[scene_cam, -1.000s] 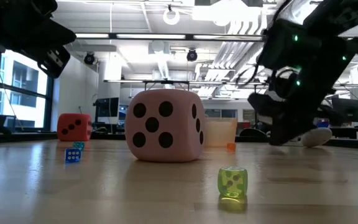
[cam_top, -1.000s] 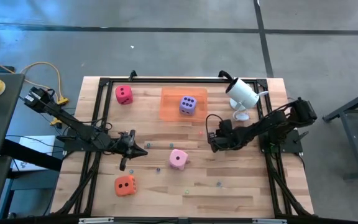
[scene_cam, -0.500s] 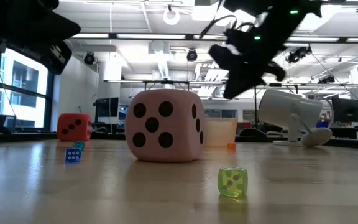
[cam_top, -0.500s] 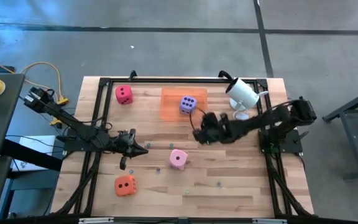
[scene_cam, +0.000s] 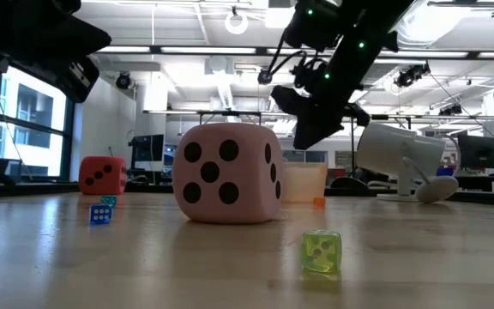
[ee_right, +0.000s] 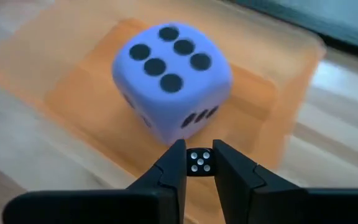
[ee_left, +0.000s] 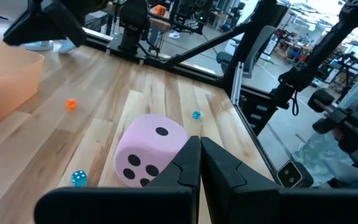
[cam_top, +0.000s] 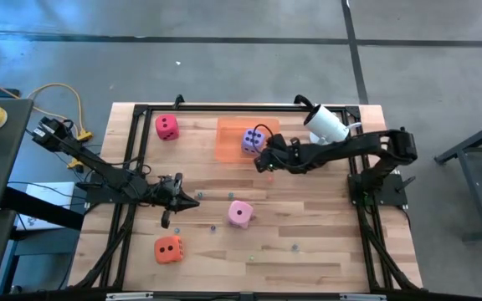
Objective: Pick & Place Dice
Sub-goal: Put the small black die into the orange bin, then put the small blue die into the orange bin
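The purple die [ee_right: 169, 81] sits in the translucent orange tray [cam_top: 228, 149] at the far middle. My right gripper [ee_right: 199, 158] hovers over the tray's near right corner, just short of that die, shut on a tiny black die [ee_right: 199, 163] with white pips. The light pink die [cam_top: 240, 213] rests mid-table, the red-magenta die [cam_top: 166, 127] at the far left, the orange die [cam_top: 168, 248] at the near left. My left gripper [ee_left: 199, 146] is shut and empty, held level left of the pink die [ee_left: 148, 152]. My right gripper pinches the tiny black die by two opposite faces [ee_right: 191, 163] between its two fingertips [ee_right: 173, 165]. The fingers slant down from the table's right side toward the tray. The die is lifted clear of the table, one face with several white pips turned to the wrist camera.
A white cylinder-shaped device on a stand [cam_top: 326, 125] is at the far right, close to my right arm. Small dice lie scattered on the wood: a green one [scene_cam: 322, 251], blue ones [scene_cam: 99, 213], an orange one [ee_left: 71, 104]. A black frame edges the table [cam_top: 141, 107].
My right gripper has risen from the table's right middle and travelled toward the far edge and left, to the tray and the purple die, rolling its wrist on the way. The large dice have kept their places.
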Robot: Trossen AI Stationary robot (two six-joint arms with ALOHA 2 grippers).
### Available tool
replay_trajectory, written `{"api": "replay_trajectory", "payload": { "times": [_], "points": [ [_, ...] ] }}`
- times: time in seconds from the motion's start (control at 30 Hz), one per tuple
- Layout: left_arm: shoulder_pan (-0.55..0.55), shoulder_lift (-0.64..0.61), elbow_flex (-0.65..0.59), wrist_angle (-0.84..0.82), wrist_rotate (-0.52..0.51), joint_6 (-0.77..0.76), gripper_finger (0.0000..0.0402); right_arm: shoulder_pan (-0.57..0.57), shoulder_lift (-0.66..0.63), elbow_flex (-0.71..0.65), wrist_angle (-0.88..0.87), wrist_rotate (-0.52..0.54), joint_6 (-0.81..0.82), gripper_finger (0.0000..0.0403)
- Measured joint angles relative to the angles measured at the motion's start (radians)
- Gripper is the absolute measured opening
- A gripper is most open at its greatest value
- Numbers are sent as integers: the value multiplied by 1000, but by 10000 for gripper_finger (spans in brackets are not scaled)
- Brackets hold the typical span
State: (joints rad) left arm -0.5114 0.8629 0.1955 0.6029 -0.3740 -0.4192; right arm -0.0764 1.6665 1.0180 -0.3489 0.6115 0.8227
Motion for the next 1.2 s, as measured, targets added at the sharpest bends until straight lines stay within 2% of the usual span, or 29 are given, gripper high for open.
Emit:
{"api": "replay_trajectory", "payload": {
  "times": [0.13,0.27,0.43,0.63,0.77,0.9,1.2],
  "points": [
    [5,0,0,2,5,0,1,-13,39,0,2,-14,11,62],
    [6,0,0,-1,5,4,1,-6,41,0,13,12,-24,90],
    [6,0,0,-2,6,52,1,6,41,0,78,8,-68,153],
    [2,0,0,-3,7,39,1,-8,41,0,59,-5,-47,240],
    [2,0,0,-4,9,38,1,-21,41,0,51,44,-52,272],
    [2,0,0,-5,9,37,1,-35,41,0,7,60,-66,274],
    [2,0,0,-5,9,22,1,-21,41,0,-51,115,-131,228]
  ]
}}
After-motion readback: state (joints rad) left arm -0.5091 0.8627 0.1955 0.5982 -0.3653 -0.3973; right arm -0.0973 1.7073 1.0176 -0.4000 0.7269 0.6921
